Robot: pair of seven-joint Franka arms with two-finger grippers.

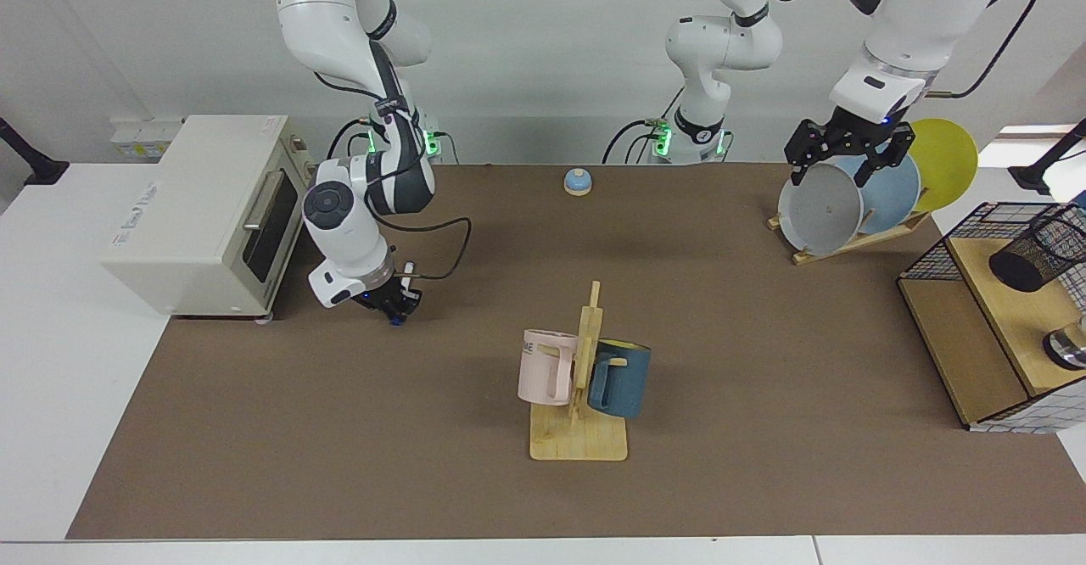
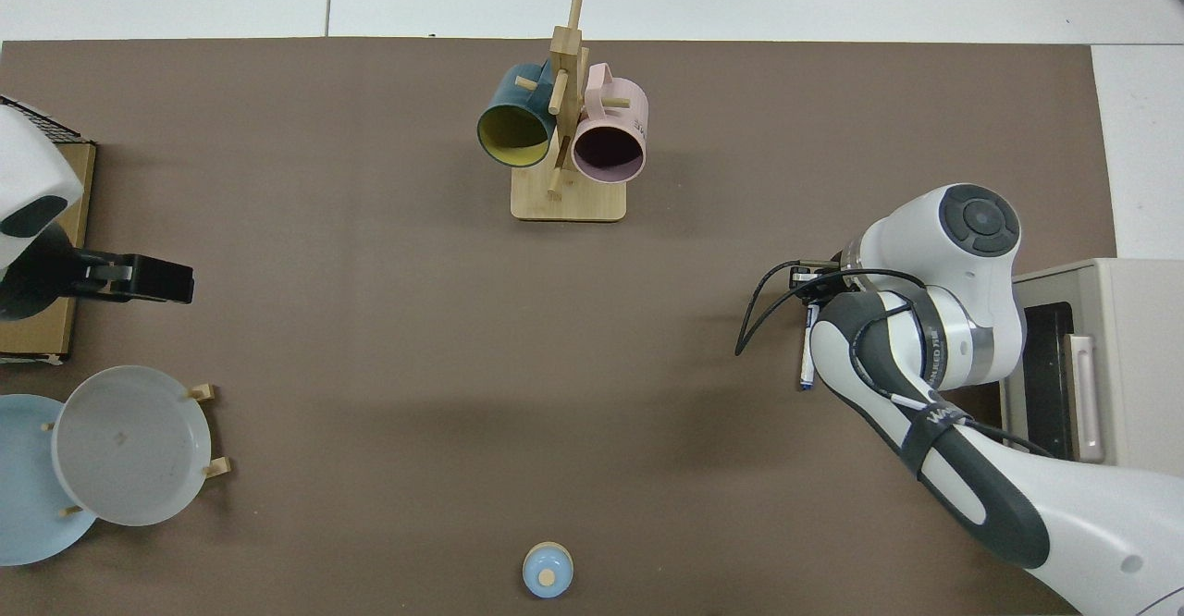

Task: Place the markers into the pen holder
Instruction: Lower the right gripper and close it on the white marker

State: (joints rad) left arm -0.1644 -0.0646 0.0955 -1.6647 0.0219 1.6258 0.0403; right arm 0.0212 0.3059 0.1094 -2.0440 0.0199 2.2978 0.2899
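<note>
Beside toaster oven (image 1: 204, 209), marker (image 2: 808, 348) within right end effector (image 1: 397, 302)

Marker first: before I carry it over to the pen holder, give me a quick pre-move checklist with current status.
1. Right gripper closed on marker: ok.
2. Marker clear of the mat: cannot tell.
3. Pen holder upright: not ok, it is tilted on the wooden shelf.
4. Mug rack stands between marker and holder: plan around it.
5. Left gripper waits above the plate rack, near the route: not ok.
</note>
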